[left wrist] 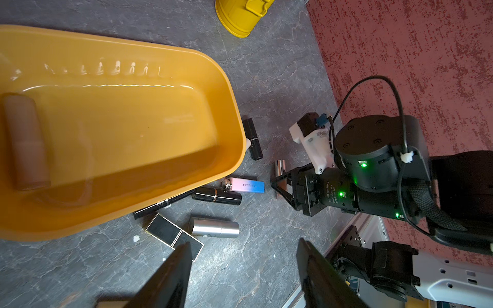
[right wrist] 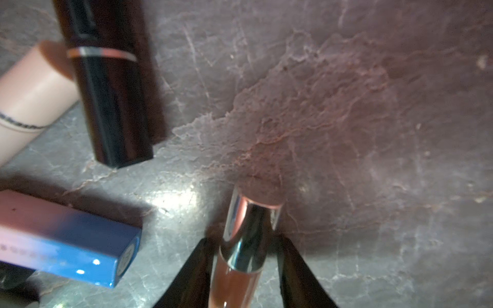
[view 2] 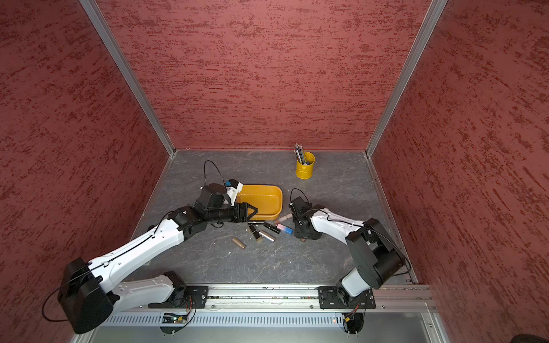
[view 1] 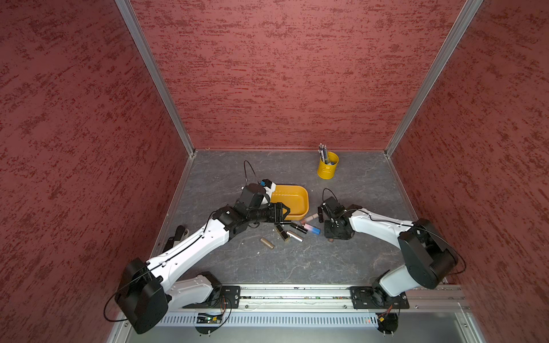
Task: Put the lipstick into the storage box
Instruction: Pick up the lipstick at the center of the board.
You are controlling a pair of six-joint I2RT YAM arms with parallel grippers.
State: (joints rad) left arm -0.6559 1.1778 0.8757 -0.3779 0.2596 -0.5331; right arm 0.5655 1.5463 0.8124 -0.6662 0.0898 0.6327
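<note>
R gripper [right wrist: 244, 240] points down at the table [view 1: 297, 261], on the right side of the box [view 1: 306, 205]. Its 2 fingers [right wrist: 192, 269] sit on both sides of a shiny lipstick [right wrist: 253, 213], v. close to it. The gap is narrow. Can't tell if they squeeze it or just touch it. The lipstick lies flat on the table, near the box but outside it.

L gripper [left wrist: 240, 277] is open wide w/ nothing in it. In both top views it hangs over the near edge of the box.

The box is orange-yellow & sits mid table. 1 brown tube [left wrist: 25, 141] lies inside it, at one end.

More tubes lie on the table just in front of the box: a pink-blue tube [view 1: 312, 229], a black tube [view 1: 298, 227], a silver tube [view 1: 294, 236] & a square black tube [view 1: 281, 231]. A thin black stick [left wrist: 165, 204] lies right by the box wall. A gold tube [view 1: 266, 242] lies a bit apart, nearer the robot.

A beige tube [right wrist: 29, 101] & a dark tube [right wrist: 112, 93] lie btw the box & the R gripper.

A yellow cup [view 1: 326, 169] w/ pens stands far back on the right.
</note>
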